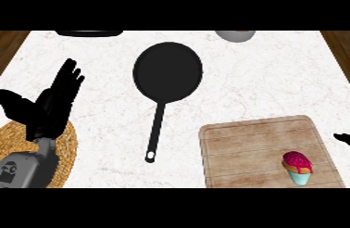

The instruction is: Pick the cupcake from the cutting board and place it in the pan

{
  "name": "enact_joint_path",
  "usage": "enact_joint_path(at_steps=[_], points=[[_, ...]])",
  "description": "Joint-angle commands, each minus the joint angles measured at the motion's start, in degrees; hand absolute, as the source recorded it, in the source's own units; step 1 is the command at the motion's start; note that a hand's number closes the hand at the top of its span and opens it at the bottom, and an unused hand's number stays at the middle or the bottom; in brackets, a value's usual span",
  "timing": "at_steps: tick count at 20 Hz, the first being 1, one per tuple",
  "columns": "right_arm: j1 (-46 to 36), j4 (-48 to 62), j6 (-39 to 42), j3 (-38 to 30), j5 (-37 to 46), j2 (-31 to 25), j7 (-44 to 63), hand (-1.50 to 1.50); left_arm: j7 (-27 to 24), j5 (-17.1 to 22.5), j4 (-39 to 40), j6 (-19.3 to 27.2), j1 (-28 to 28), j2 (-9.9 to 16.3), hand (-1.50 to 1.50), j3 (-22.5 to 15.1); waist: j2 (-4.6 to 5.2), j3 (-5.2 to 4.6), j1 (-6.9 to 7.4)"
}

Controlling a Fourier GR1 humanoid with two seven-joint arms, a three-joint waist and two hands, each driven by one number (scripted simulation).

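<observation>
A cupcake (pixel 298 167) with pink frosting and a light blue wrapper stands near the front right corner of the wooden cutting board (pixel 256 143). The black pan (pixel 167 72) lies in the middle of the counter, its long handle (pixel 156 134) pointing toward me. My left hand (pixel 51 104) is at the left, open with fingers straight and pointing up, far from the cupcake. Only a black fingertip of my right hand (pixel 342 138) shows at the right edge, just right of the board.
A round woven mat (pixel 58 150) lies under my left forearm at the front left. A dark flat object (pixel 89 33) sits at the back edge, and a grey bowl (pixel 236 35) at the back right. Wooden floor shows past both counter sides.
</observation>
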Motion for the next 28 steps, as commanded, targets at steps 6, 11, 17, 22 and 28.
enact_joint_path(at_steps=[6,11,17,22,28], points=[[-10.57,-4.26,0.05,11.40,4.53,6.11,16.13,-1.50,-0.20,-0.87,-0.83,-0.71,1.45,-0.93,0.00,1.07,-0.07,-0.03,0.23],[-15.82,0.22,-0.29,17.20,6.71,11.60,19.04,-1.50,-1.80,-0.47,-2.24,-2.63,3.48,-1.42,0.00,1.22,-0.03,-0.06,0.74],[-17.68,6.28,2.43,17.73,6.47,10.43,17.15,-1.50,1.87,-0.65,-2.64,-1.79,2.08,-1.27,0.00,2.21,-0.21,-0.01,-0.21],[-19.79,11.83,1.71,21.58,10.76,16.22,16.77,-1.50,0.89,-1.23,-3.83,-3.07,3.63,-1.10,0.00,2.56,-0.19,0.01,-0.02],[-19.51,16.10,4.99,20.88,13.02,17.57,12.71,-1.50,-1.29,-2.50,0.86,-3.32,1.40,-2.46,0.00,3.94,-0.20,0.01,-0.93]])
